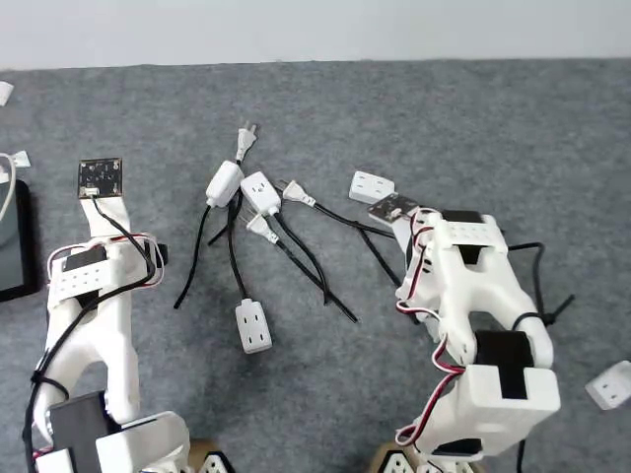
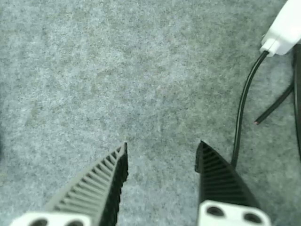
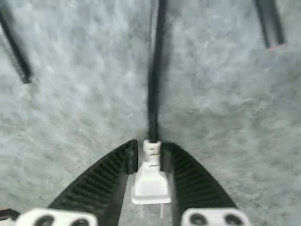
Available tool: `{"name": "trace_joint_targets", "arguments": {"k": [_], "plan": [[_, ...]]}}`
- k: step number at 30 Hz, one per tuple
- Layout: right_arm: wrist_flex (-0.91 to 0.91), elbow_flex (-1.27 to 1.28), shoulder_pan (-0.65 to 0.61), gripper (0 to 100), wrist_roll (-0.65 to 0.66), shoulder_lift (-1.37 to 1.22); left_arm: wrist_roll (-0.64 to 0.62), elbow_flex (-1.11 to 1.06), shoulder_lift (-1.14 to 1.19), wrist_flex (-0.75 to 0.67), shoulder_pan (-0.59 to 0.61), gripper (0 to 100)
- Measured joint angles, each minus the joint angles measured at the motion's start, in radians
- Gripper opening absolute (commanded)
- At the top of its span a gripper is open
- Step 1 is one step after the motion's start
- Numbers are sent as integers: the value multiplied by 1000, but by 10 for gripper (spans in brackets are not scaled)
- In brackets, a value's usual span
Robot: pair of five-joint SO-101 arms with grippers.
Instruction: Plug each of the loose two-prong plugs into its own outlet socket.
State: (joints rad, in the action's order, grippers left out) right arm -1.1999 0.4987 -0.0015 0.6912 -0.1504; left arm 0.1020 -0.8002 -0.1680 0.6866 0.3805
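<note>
Over grey carpet [image 1: 513,128], the plug [image 3: 149,181] pinched by the right gripper [image 3: 149,144] should be squared to the socket [image 1: 372,186], seemingly at eleven o'clock.

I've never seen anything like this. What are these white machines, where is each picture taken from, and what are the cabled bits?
These are two small robot arms, left arm and right arm, seen from a camera above. The other two pictures come from cameras on their wrists, looking past each hand. On the grey mat lie white outlet sockets, like this socket, and loose two-prong plugs on black cords, like this loose plug. The left hand is open above bare mat. The right hand is shut on a white plug, prongs toward the camera.
</note>
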Motion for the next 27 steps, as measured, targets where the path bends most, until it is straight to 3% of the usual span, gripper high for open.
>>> {"name": "trace_joint_targets", "arguments": {"k": [17, 20, 27], "plan": [[46, 98, 6, 118, -3, 75, 0, 0, 0, 0, 0, 220], [68, 109, 8, 8, -3, 78, 0, 0, 0, 0, 0, 220], [89, 107, 41, 7, -3, 80, 0, 0, 0, 0, 0, 220]]}}
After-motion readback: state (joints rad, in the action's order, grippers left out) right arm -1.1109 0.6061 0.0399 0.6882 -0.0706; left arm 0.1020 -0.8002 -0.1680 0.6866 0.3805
